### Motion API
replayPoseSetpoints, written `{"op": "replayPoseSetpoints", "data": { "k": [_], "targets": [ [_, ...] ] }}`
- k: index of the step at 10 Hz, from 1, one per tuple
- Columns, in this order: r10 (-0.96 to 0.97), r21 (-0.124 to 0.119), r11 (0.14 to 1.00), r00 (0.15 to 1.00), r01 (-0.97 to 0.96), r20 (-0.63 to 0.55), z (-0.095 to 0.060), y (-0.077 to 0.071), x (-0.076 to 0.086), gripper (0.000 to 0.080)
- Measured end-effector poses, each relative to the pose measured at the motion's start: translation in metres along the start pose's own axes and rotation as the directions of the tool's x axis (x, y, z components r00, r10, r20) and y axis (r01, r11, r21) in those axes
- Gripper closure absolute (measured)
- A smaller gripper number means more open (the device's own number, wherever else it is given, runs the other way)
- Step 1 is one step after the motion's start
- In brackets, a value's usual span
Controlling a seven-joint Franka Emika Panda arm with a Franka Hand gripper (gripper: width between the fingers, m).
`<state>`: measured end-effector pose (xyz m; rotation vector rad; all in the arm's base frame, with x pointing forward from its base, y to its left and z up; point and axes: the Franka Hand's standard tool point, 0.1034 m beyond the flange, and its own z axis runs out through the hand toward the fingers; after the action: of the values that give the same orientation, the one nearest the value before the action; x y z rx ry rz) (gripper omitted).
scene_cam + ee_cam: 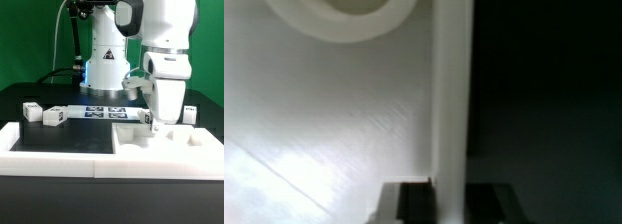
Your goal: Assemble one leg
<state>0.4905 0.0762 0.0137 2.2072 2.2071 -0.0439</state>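
Gripper is down on the plate, jaws narrow, straddling its edge; can't tell if clamped. Leg lies on the table at the exterior view's left, well apart from the gripper.

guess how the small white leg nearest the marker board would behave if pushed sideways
The leg looks like a rigid plastic block, so probably stiff and light. Its flat faces suggest it would slide on the black table rather than roll. It seems to lie low, so tipping looks unlikely.
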Motion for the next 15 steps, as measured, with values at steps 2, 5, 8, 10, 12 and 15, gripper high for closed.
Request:
{"op": "replayPoseSetpoints", "data": {
  "k": [2, 5, 8, 10, 12, 15],
  "targets": [
    [-0.004, 0.002, 1.0, 1.0, 0.004, 0.001, 0.001, 0.0, 0.001, 0.0735],
    [-0.003, 0.003, 1.0, 1.0, 0.003, 0.001, 0.001, 0.0, 0.001, 0.0466],
    [-0.003, 0.003, 1.0, 1.0, 0.003, 0.001, 0.001, 0.0, 0.001, 0.0192],
    [-0.003, 0.003, 1.0, 1.0, 0.003, 0.001, 0.001, 0.0, 0.001, 0.0157],
    [-0.003, 0.003, 1.0, 1.0, 0.003, 0.001, 0.001, 0.0, 0.001, 0.0152],
    [0.031, -0.016, 0.999, 0.999, -0.03, 0.016, -0.027, -0.008, 0.008, 0.0151]
  ]
}}
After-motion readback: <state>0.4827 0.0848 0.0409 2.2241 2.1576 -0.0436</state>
